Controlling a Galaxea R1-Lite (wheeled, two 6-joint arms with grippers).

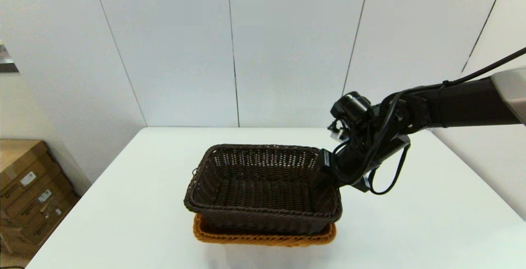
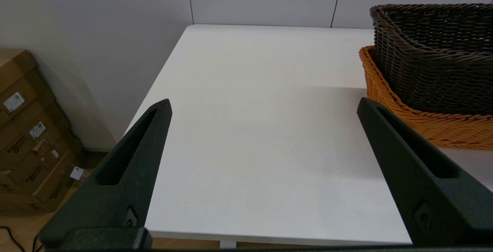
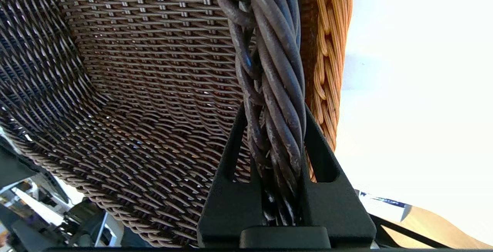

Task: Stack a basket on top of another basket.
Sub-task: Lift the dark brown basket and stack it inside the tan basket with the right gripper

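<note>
The right claw [image 3: 271, 128] is clenched on the braided rim of the dark basket [image 1: 263, 186], one finger inside the wall and one outside, as the right wrist view shows plainly. From the head view the claw grips the basket's right-hand short side, and the rest of the basket stretches away from the claw toward the robot's left.

The dark basket sits inside the orange basket [image 1: 263, 236], whose rim peeks out below it on the near side and just beside the outer finger. The dark one looks tilted or not fully seated: in the left wrist view its wall rises well above the orange rim. I judge the stacking nearly done, with settling and letting go still to come.

To do this well, the claw should lower straight down until both ends sit equally low, keeping the dark rim parallel to the orange one. The outer finger lies close to the orange rim, so the claw should open gently and lift clear upward, not sideways, or it may drag either basket across the table [image 1: 411, 219].

The left claw [image 2: 262, 105] hangs spread open and idle in front of the table's left part, well away from the baskets.
</note>
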